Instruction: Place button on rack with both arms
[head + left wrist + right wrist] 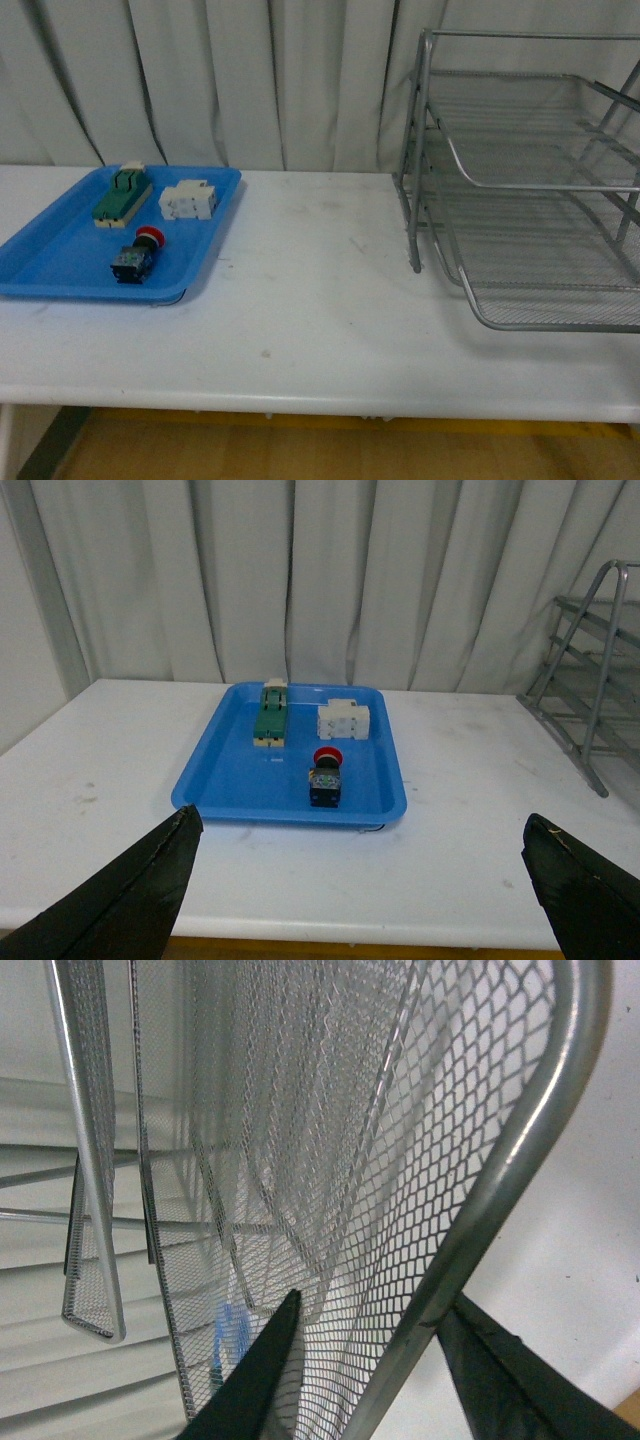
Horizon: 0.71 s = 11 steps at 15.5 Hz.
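Button (137, 255): it is lying on its side in the blue tray (50, 275), near the tray's front edge and toward its right side. The round red cap is pointing away from me; the boxy black-blue body is pointing toward the front rim. A pale patch is showing on the body, too small for me to read. Nothing is touching the button.

Tray contents: a green block (122, 195) and a white block (188, 200) are sitting farther back, side by side and apart from the button.

Rack (530, 190): it is standing on the right side of the table (310, 300), well apart from the tray, with its mesh shelves projecting toward me.

Left gripper (360, 820): it is hanging back from the tray, jaws spread wide, holding nothing. The button is showing between its dark fingers (150, 890), farther off.

Right gripper (370, 1300): it is sitting right at the rack, jaws apart, with a shelf's tubular front rim running between them. I cannot tell whether either finger is touching the tube.

Neither arm is showing in the front view.
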Available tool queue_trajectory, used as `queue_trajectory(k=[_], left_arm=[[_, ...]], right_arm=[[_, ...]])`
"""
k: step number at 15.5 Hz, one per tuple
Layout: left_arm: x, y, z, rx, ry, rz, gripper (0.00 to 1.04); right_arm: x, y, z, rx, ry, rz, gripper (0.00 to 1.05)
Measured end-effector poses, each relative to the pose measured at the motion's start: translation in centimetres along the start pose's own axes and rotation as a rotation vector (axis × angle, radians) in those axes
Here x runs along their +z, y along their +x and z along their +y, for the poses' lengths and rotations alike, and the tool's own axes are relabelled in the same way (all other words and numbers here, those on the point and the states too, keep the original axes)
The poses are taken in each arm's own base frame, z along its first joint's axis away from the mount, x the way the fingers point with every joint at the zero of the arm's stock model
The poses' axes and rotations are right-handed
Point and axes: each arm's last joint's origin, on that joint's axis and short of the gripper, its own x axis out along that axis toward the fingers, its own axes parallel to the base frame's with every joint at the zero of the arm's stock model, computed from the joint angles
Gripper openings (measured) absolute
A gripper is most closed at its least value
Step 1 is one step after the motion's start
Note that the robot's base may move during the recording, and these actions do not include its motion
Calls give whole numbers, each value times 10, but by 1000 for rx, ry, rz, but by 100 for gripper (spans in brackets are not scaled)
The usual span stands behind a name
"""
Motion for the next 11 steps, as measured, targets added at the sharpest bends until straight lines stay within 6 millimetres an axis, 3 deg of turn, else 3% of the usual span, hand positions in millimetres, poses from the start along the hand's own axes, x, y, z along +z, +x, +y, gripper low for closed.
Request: queue_trajectory(k=[5, 6, 8, 11], left_arm=[[0, 0, 0, 0, 0, 0, 98], [0, 0, 0, 0, 0, 0, 98], [0, 0, 0, 0, 0, 0, 98], [0, 0, 0, 0, 0, 0, 98]], right_arm=[[2, -9, 7, 20, -20, -8, 95], [3, -15, 9, 15, -16, -7, 100], [6, -35, 12, 0, -7, -9, 98], [4, -76, 35, 11, -105, -30, 98]])
